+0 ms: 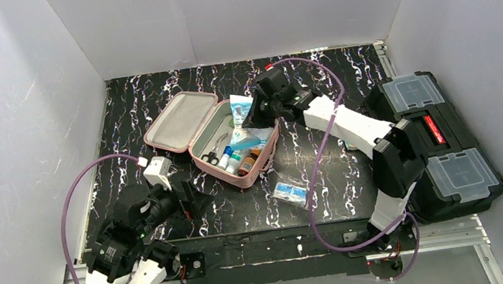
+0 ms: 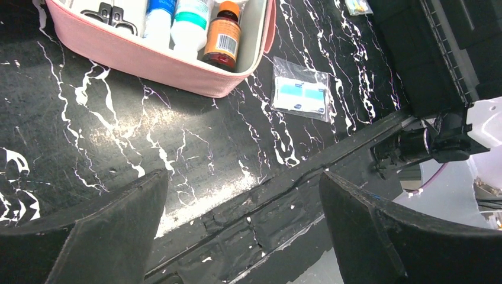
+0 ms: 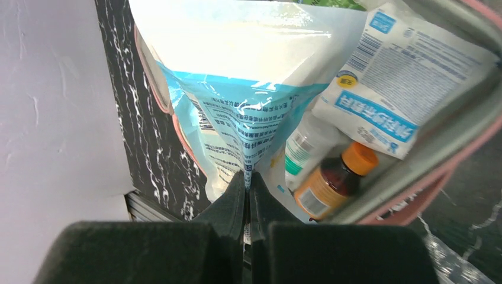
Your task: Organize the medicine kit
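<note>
**Left to right:** The left arm sits folded low over the near-left corner of the black marbled table (image 1: 122, 114). The left fingers (image 1: 193, 195) are spread wide and hold nothing. From overhead we see them only as a dark mass. The left wrist view shows a pad (image 2: 112, 231) at each lower corner, with bare table between.

The pink medicine kit (image 1: 196, 159) lies open at the centre of the table, its lid flat to the far left and its tray to the near right. The left wrist view shows the kit's near wall (image 2: 148, 59), cut off by the top edge. Behind that wall are scissors (image 2: 109, 13), two white bottles whose labels we cannot read, and an amber bottle (image 2: 222, 35) with an orange cap.

A small clear bag (image 1: 290, 193) with blue-and-white contents lies flat on the table near the kit's near-right corner, not touching it.

The right arm reaches from its near-right base towards the far left, elbow raised, with its wrist over the kit's far-right side. The right fingers (image 3: 248, 183) are pressed together on the edge of a blue-and-white pouch (image 3: 254, 89) that extends into the tray. Both the right wrist view and the overhead view show this pinch.

A black toolbox (image 1: 444, 140) sits at the right edge, partly behind the arm.
</note>
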You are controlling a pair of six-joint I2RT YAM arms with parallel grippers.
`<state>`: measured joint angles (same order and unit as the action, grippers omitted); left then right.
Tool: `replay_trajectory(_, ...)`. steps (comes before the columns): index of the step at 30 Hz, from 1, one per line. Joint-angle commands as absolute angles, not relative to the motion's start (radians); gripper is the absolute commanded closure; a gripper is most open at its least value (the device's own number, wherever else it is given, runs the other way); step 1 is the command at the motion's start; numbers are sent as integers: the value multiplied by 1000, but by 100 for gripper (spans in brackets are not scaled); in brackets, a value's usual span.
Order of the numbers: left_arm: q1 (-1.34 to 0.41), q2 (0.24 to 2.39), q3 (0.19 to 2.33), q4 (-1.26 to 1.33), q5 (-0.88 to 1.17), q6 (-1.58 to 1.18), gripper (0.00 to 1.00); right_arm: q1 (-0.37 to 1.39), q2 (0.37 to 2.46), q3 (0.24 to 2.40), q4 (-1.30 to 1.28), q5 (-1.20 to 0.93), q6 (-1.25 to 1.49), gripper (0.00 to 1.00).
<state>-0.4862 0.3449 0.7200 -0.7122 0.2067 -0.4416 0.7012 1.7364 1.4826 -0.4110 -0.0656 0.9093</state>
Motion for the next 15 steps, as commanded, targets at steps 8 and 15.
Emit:
replay_trajectory(8, -480, 278, 728, -720, 135, -418, 1, 770, 1875, 1554, -215, 77, 1246, 99)
replay_trajectory(15, -480, 252, 730, -723, 111, -414, 1, 790, 1958, 1552, -149, 119, 1384, 99)
